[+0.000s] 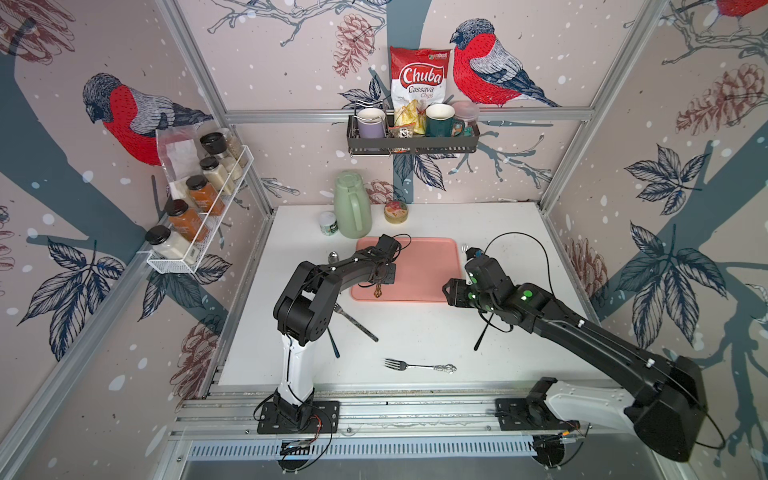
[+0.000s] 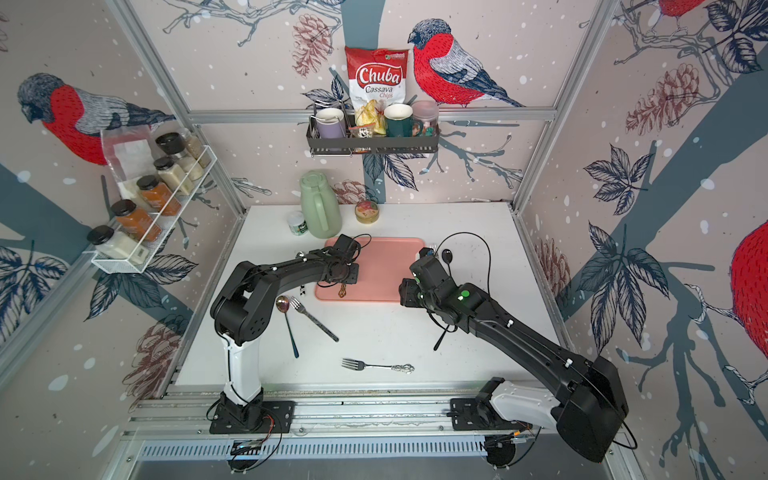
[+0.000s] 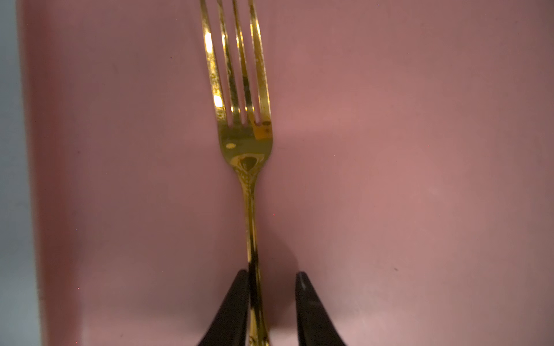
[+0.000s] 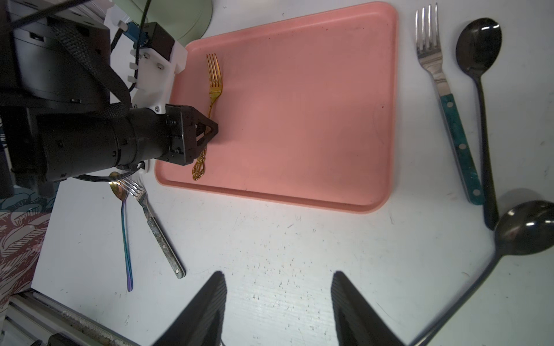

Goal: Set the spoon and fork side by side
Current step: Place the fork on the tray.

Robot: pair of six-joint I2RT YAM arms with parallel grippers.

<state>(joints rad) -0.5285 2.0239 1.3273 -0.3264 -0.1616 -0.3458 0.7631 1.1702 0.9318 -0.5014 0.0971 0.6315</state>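
Okay, left gripper (image 3: 271, 273) straddles the gold fork (image 3: 244, 143) handle on the pink tray (image 3: 419, 179), jaws narrow but not clamped, one fingertip (image 3: 239, 287) touching, fork's long axis running straight ahead between them; right gripper (image 4: 278, 274) gapes empty above the tabletop (image 4: 299, 239), nearer a black spoon (image 4: 527, 227).

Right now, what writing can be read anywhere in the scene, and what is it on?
"Chuba": on the bag in the black rack.
"Cassava Chips": same bag, under the brand.
Green logo at the bag's top: too small to read.
Labels on the spice jars: too small to read.
Label on the small white jar: blurred.
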